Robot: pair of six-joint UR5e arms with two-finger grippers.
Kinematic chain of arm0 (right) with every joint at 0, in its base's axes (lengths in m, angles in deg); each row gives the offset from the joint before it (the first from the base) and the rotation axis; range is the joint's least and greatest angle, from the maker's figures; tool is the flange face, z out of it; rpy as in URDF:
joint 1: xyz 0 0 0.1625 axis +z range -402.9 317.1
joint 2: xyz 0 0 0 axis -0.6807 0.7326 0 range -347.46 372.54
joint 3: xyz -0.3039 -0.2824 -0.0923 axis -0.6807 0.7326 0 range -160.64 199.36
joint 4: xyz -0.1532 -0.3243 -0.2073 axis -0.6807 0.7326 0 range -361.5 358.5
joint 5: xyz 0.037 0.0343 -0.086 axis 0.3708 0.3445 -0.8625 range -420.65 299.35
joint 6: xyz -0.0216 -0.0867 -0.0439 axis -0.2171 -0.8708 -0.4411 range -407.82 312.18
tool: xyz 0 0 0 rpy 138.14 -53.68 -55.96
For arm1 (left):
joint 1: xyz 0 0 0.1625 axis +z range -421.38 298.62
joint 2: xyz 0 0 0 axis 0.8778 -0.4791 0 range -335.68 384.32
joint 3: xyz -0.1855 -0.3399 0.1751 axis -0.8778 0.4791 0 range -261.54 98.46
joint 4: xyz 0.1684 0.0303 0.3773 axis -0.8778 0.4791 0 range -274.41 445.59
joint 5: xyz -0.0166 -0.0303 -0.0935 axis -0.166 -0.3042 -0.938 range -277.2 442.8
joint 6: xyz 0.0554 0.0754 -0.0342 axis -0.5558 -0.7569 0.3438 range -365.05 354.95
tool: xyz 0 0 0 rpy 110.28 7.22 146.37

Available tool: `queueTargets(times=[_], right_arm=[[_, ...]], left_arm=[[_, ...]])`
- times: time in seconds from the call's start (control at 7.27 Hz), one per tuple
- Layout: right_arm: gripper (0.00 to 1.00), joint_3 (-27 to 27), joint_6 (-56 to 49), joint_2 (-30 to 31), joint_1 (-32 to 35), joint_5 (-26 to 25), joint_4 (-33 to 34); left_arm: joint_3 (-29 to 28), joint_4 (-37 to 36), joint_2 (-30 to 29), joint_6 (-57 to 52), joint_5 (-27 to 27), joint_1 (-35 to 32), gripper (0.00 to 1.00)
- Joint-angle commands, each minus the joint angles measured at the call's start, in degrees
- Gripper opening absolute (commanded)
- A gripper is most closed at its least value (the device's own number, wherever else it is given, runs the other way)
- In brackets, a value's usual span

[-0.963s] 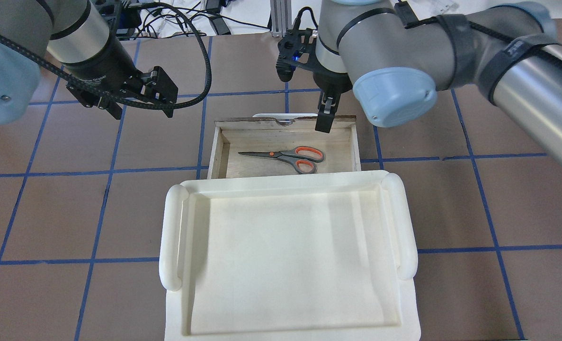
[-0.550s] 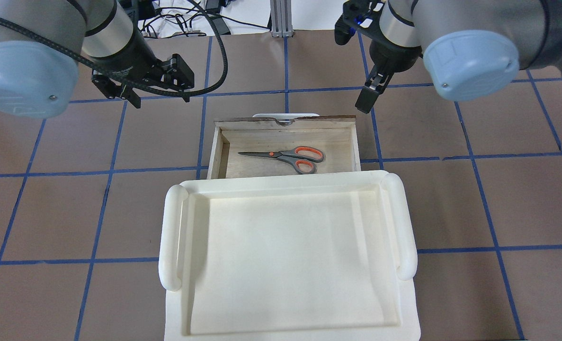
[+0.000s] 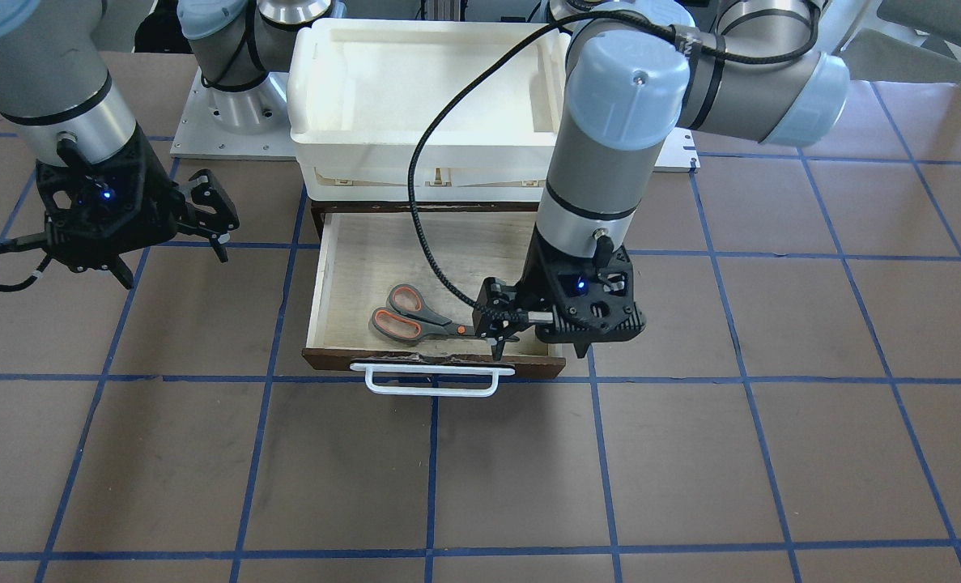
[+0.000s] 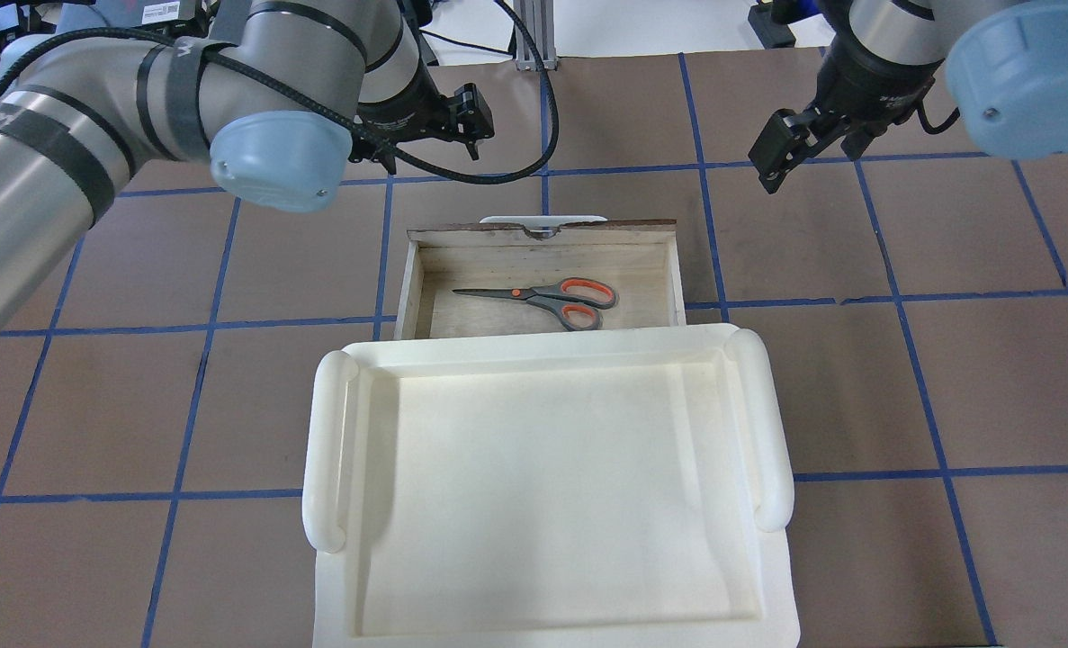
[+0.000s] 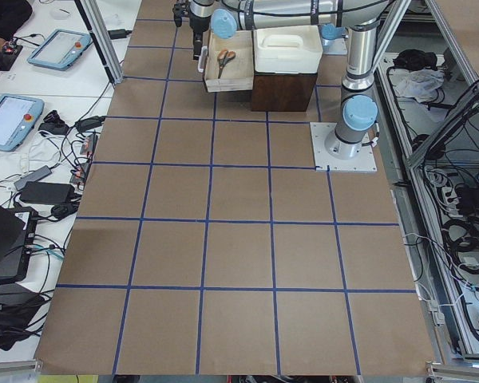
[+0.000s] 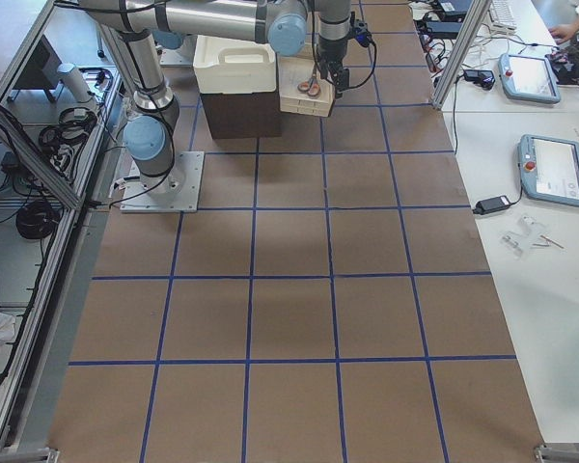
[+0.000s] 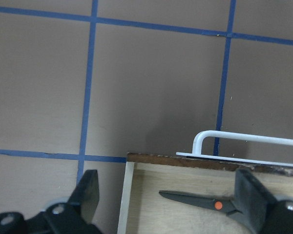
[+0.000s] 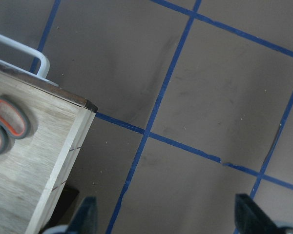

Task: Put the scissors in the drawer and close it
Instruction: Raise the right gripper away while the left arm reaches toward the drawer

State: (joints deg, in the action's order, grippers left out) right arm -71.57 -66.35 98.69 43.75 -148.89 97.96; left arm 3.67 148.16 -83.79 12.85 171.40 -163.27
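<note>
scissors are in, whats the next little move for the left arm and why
Probably lower the open left pincer just beyond the white handle, ready to push. The scissors already lie inside the drawer, which stands open.

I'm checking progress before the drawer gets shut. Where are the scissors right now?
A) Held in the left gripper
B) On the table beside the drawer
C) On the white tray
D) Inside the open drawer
D: the scissors lie flat on the pale floor of the drawer, which is pulled out from under the white tray; nothing is gripping them.
</note>
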Motion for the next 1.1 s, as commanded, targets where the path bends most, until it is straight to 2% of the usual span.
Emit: queueTargets(times=[0.0, 0.28, 0.96], right_arm=[[1.00, 0.1, 17.3, 0.3, -0.3, -0.3, -1.4], [1.00, 0.3, 18.1, 1.1, -0.3, -4.6, -3.7], [1.00, 0.3, 24.3, 1.2, -1.7, -3.7, -3.6]], left_arm=[[-6.5, -0.6, -7.4, 3.2, 0.4, -2.1, 1.00], [-10.7, -1.4, -12.5, 7.7, 2.2, -4.4, 1.00], [-13.1, -0.4, -19.6, 8.7, 2.1, -6.1, 1.00]])
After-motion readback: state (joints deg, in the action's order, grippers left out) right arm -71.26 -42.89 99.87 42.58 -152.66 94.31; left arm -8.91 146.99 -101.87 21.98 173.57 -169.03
